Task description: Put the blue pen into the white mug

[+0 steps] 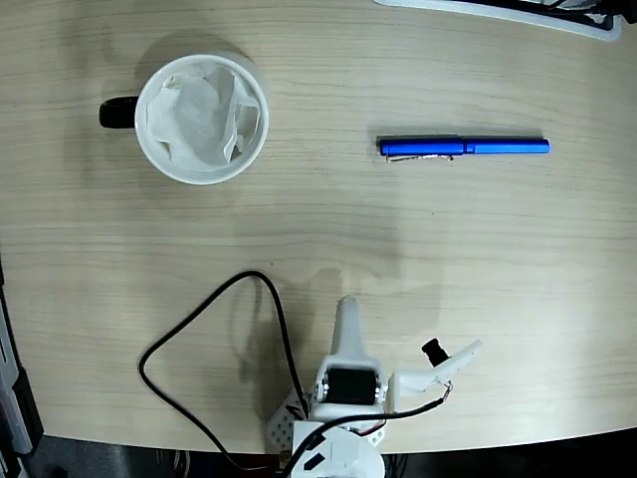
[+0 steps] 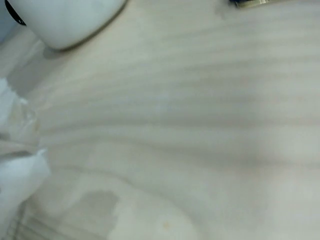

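Slim glossy blue pen [image 1: 464,147]; woodgrain table [image 1: 328,229]

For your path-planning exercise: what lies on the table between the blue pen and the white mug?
Nothing: the fixed view shows only bare wooden table between the white mug and the blue pen.

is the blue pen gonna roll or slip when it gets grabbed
The blue pen looks slim, straight and rigid, so it should lift stiffly and feel light. Its round barrel lies flat on the smooth wooden table, so a nudge could roll it, though the wire clip beside it may check that. The glossy body may slip.
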Available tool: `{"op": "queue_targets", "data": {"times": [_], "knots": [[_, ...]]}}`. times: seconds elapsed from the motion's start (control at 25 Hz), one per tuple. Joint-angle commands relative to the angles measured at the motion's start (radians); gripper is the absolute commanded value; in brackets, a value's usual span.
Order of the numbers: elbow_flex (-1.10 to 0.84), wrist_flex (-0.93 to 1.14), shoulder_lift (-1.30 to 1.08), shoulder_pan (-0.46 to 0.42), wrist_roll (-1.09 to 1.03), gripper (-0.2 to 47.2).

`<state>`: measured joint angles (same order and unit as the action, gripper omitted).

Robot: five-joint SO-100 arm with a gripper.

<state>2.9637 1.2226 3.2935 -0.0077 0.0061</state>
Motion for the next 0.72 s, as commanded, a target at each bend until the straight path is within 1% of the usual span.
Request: {"op": "queue_targets", "data": {"times": [0.0,0.2,0.44,0.56,0.68], "knots": [[-0.104,-0.031,-0.048,0.018,-0.008,0.0],[-0.259,-0.041,-0.178,0.02,-0.008,0.0],[-0.491,-0.041,-0.41,0.034,-0.032,0.0],[-0.604,-0.041,-0.58,0.077,-0.043,0.0],[-0.762,-0.041,-0.842,0.132,-0.048,0.0]]}}
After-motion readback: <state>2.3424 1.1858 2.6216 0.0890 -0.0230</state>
